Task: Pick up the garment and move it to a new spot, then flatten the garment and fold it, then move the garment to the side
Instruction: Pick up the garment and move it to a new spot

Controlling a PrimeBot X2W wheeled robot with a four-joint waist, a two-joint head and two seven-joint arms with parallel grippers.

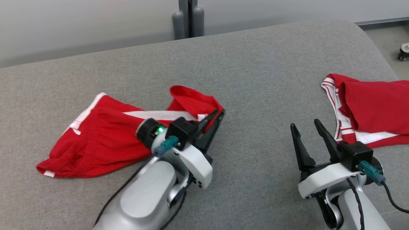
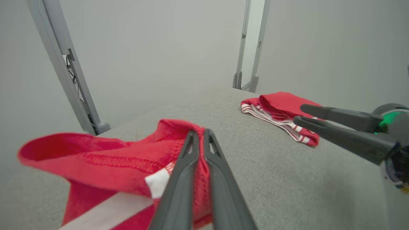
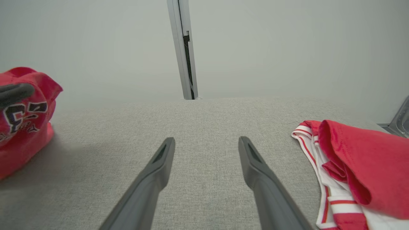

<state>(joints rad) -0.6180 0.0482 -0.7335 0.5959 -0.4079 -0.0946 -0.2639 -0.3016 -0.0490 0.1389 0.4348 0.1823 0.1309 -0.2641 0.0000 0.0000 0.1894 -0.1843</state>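
Observation:
The garment (image 1: pixel 105 140) is a pair of red shorts with white stripes, lying crumpled on the left of the grey padded surface (image 1: pixel 255 80). My left gripper (image 1: pixel 219 113) is shut on the garment's right edge, which rises a little off the surface. The left wrist view shows the fingers (image 2: pixel 200 132) pinching red cloth (image 2: pixel 96 156). To the right, my right gripper (image 1: pixel 304 124) hovers open above bare grey fabric, nothing between its fingers (image 3: pixel 207 140). In the right wrist view the lifted garment (image 3: pixel 25 127) shows black lettering at far left.
A second red garment with white striped trim (image 1: pixel 370 108) lies at the surface's right edge, close to my right gripper. A grey post (image 1: pixel 188 19) stands behind the surface. A caster wheel (image 1: pixel 404 51) sits on the floor at far right.

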